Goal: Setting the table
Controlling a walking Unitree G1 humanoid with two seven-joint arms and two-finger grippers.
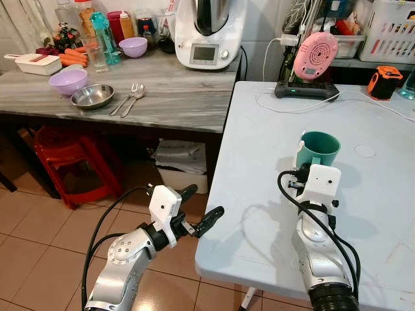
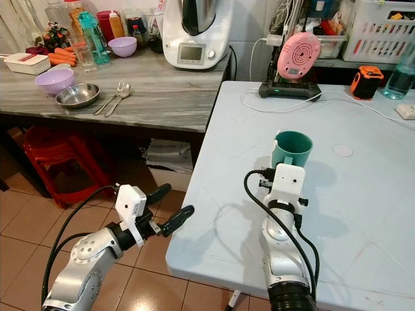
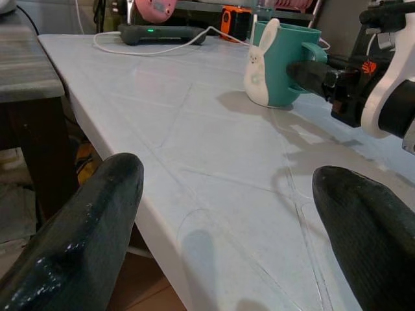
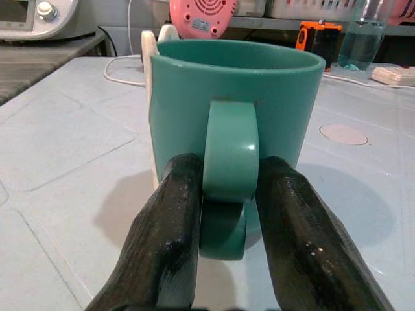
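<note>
On the pale table [image 1: 272,214], upright and toward its middle, stands the teal mug [image 1: 320,148]. Its handle [image 4: 228,152] points straight back at my right gripper [image 4: 227,194], and the two black fingers [image 4: 170,214] sit one on each side of that handle, pressed against it. I read this as a grip on the handle. From the left wrist view the mug's base appears to rest on the table, though I cannot be sure it bears weight there. A white rabbit figure [image 3: 259,61] is moulded on the side of the mug that faces my left arm.

Key relation: the mug lies directly ahead of the right wrist, on the line of the forearm, mouth up. Any move, lift or slide, follows that same line. The right arm is the working arm.

My left gripper [image 1: 200,210] hovers off the near-left edge of the table, over the tiled floor [image 1: 39,233], fingers spread wide, nothing between them. It is well apart from the mug and points roughly at it across the tabletop.

Further out: a pink round device [image 1: 315,56] on a dark stand with a white cable [image 1: 292,103] at the table's far edge, beyond the mug. On the grey counter [image 1: 175,91] to the left lie a metal bowl [image 1: 93,96], a purple bowl [image 1: 68,81], and a fork and spoon [image 1: 130,98]. In my judgement these remain to be fetched.
</note>
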